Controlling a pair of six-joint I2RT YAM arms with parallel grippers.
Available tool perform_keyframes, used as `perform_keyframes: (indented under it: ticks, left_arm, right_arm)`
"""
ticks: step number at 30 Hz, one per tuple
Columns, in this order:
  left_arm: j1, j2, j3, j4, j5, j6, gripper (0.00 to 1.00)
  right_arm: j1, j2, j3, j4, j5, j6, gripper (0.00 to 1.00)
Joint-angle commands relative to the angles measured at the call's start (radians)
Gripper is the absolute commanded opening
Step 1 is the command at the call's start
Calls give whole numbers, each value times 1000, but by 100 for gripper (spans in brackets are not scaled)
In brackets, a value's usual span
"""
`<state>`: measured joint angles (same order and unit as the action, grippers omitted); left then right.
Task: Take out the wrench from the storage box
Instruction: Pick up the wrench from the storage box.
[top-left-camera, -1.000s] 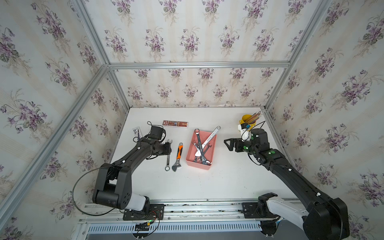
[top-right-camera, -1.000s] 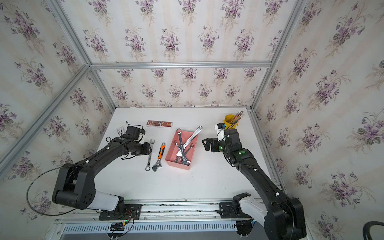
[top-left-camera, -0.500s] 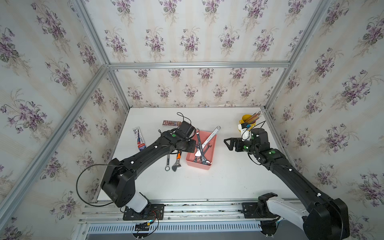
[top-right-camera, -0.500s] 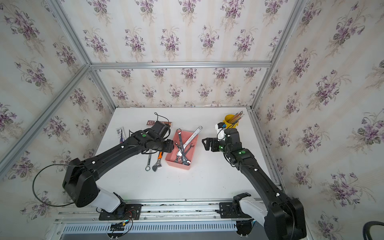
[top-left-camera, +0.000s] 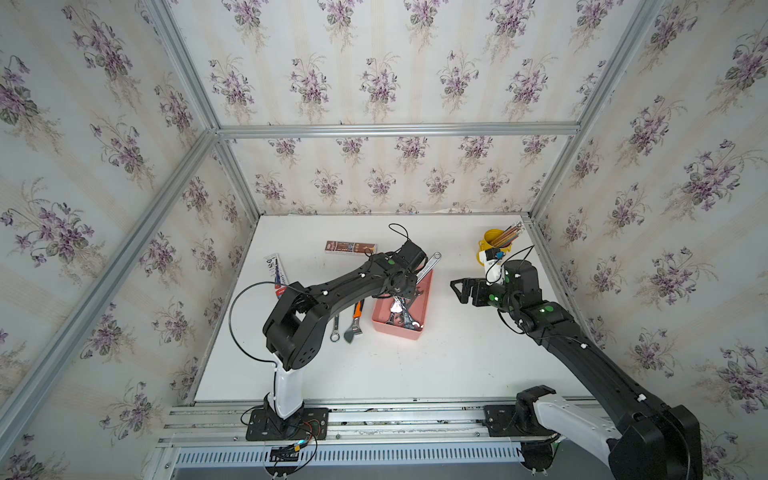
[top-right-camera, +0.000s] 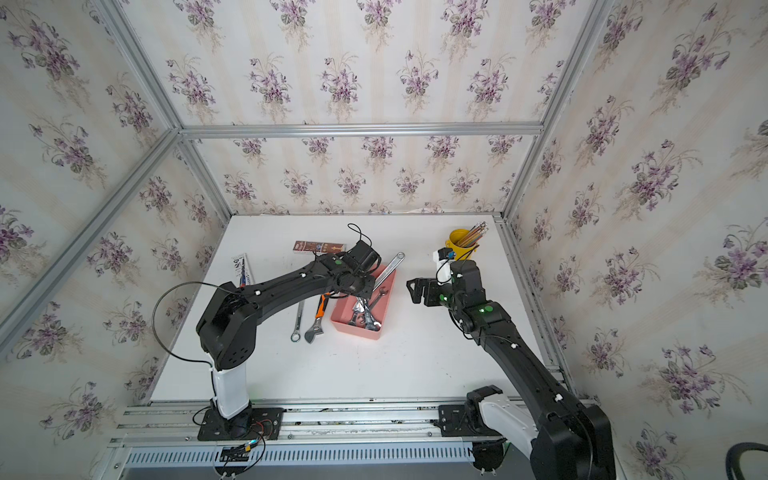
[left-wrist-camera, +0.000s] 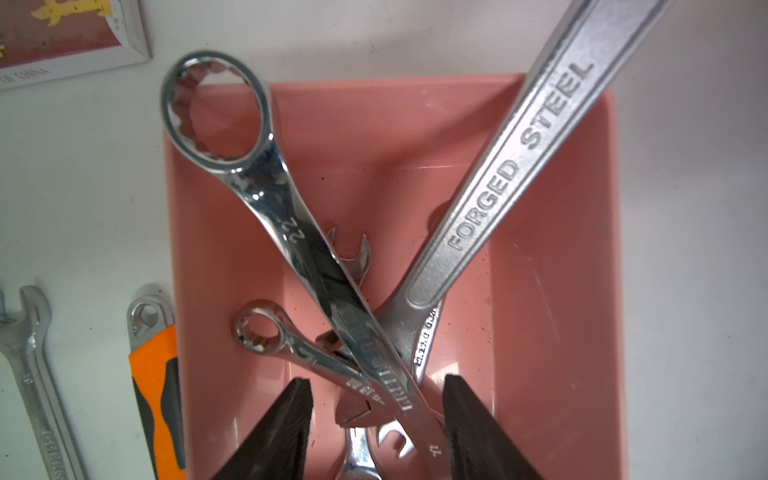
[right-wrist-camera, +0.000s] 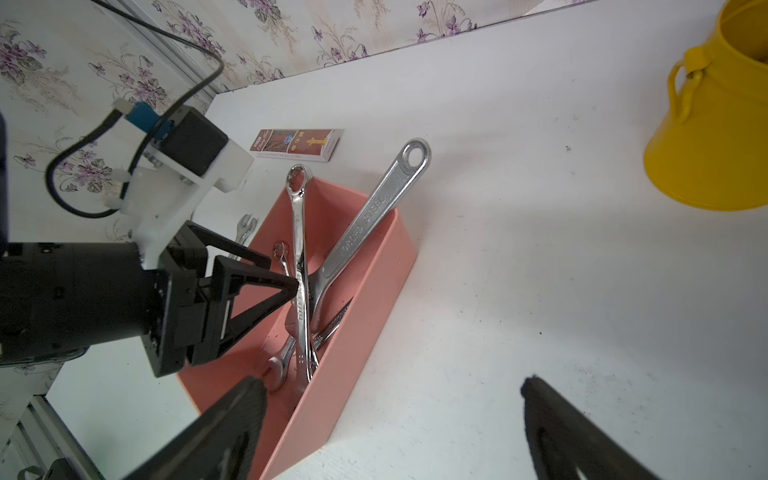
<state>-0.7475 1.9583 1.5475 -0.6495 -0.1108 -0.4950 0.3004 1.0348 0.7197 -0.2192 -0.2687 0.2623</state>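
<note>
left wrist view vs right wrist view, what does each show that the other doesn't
Only the left wrist view shows the orange-handled wrench on the table beside the storage box. Only the right wrist view shows the yellow cup and the open right gripper. Both show the box, the ring wrench marked 22, the forged steel wrench and the left gripper, open astride the ring wrench's shaft.

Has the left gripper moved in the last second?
Yes: in a top view the left gripper went rightward, from beside the salmon-pink plastic storage box to above it.
</note>
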Motion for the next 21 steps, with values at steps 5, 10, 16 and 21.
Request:
perform_keyframes:
  ticks: [5, 10, 16, 21]
  left_arm:
    - [6, 65, 49, 16, -57, 32, 48]
    - [7, 91, 61, 18, -60, 30, 43]
    - [22, 100, 29, 49, -33, 12, 39]
    - [25, 111, 9, 71, 4, -11, 35]
  right_arm:
    - [-1, -7, -6, -7, 20, -8, 100]
    - [-3, -4, -3, -11, 20, -17, 100]
    - [-7, -4, -2, -17, 18, -23, 100]
    - [-11, 1, 0, -17, 15, -23, 100]
